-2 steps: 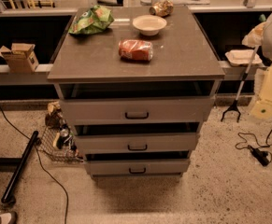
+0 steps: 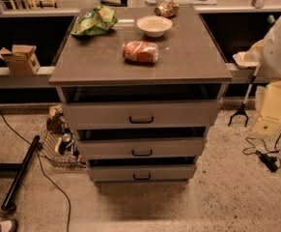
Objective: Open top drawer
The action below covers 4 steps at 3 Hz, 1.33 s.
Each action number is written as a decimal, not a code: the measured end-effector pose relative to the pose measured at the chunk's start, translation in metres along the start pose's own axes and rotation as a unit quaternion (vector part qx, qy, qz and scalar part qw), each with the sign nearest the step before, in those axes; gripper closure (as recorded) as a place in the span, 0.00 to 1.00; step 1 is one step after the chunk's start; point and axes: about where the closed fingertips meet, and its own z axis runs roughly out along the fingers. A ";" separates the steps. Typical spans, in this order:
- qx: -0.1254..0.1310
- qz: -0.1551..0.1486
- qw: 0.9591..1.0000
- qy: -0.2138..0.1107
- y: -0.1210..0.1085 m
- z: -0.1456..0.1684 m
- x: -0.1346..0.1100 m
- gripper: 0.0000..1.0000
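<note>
The top drawer [image 2: 141, 111] is the widest grey front of three, just under the cabinet's brown top [image 2: 188, 57]. Its small dark loop handle [image 2: 141, 120] sits at centre. A dark gap shows above the front. Two narrower drawer fronts [image 2: 141, 148] [image 2: 141, 173] sit below it. My arm's white link [image 2: 280, 47] hangs at the right edge, and my gripper end [image 2: 271, 112], a cream-coloured block, is below it, right of the cabinet and well apart from the handle.
On the cabinet top lie a green bag [image 2: 94, 21], a white bowl [image 2: 154, 25], an orange-red can on its side [image 2: 140, 52] and a crumpled can [image 2: 168, 7]. A wire basket [image 2: 60, 146], cables and a black bar [image 2: 19, 173] are on the floor at left.
</note>
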 end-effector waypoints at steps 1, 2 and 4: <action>-0.043 -0.015 0.999 0.009 0.016 0.066 0.009 0.00; -0.098 -0.011 0.995 -0.004 0.038 0.158 0.022 0.00; -0.098 -0.028 0.995 -0.002 0.030 0.182 0.015 0.00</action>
